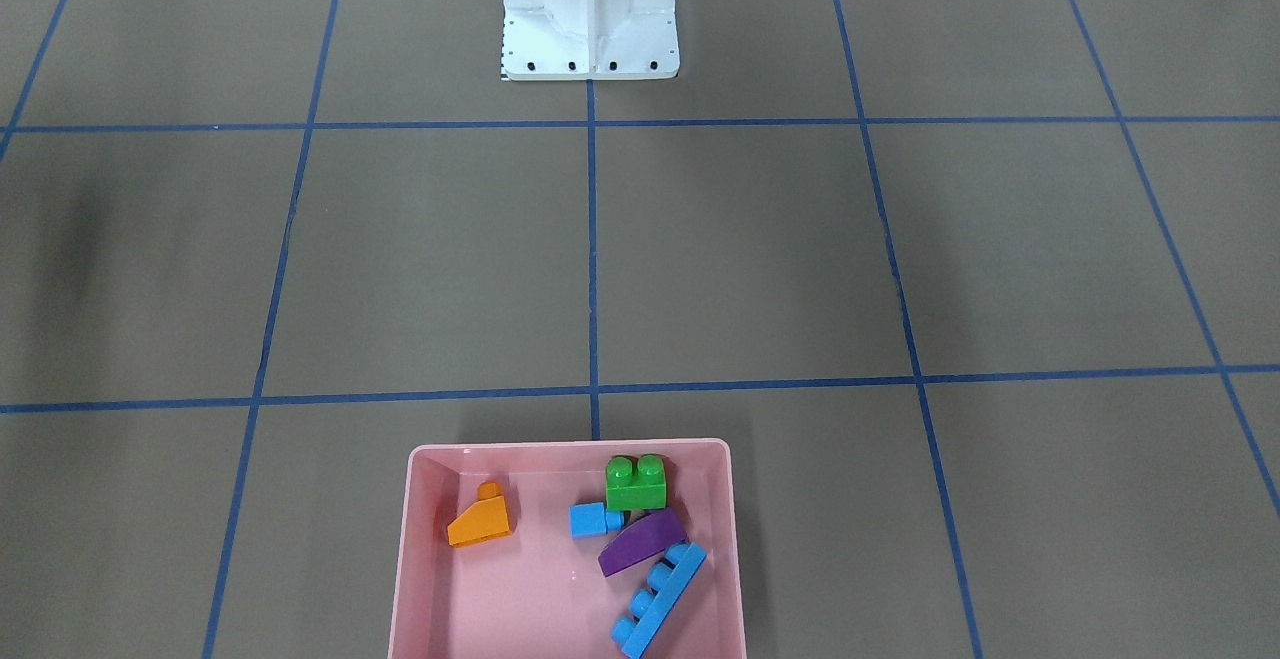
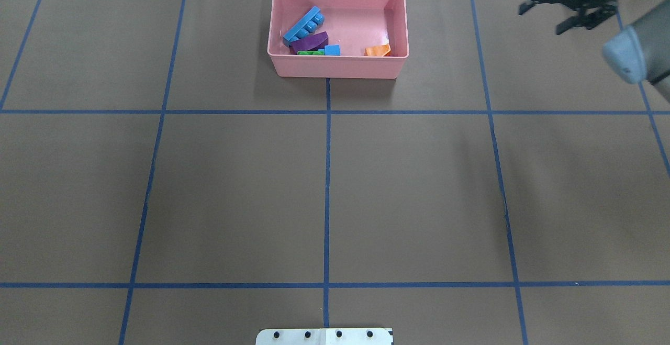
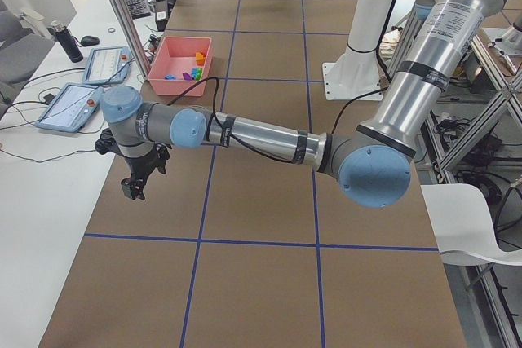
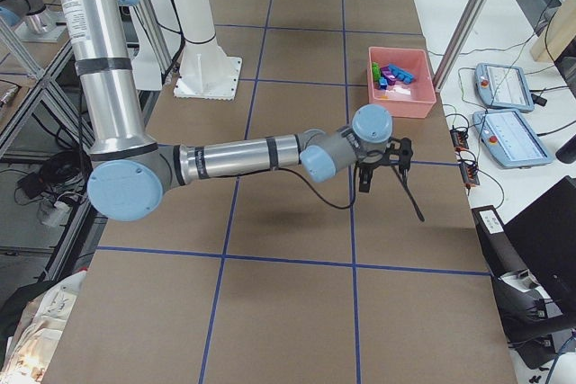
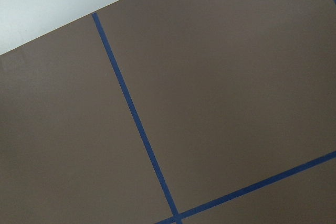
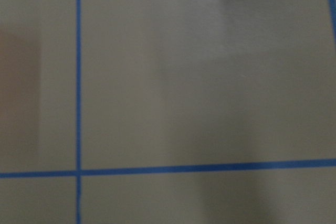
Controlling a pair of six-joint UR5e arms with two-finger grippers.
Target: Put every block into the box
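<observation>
The pink box (image 1: pixel 430 559) stands near the table's far edge from the robot base, and all the blocks lie inside it. An orange wedge (image 1: pixel 480 524) lies alone on one side. Clustered together are a green two-stud brick (image 1: pixel 636 482), a small blue cube (image 1: pixel 592 519), a purple sloped piece (image 1: pixel 642 542) and a long blue bar (image 1: pixel 660 599). My right gripper (image 2: pixel 540 21) hovers open and empty, well to the right of the box (image 2: pixel 340 67). My left gripper (image 3: pixel 133 189) hangs above the table near its edge, far from the box (image 3: pixel 181 53); it is open and empty.
The white robot base (image 1: pixel 590 19) stands at the table's other edge. Blue tape lines divide the brown table. Tablets and cables (image 3: pixel 73 103) lie on the white bench beside the table, near the left gripper.
</observation>
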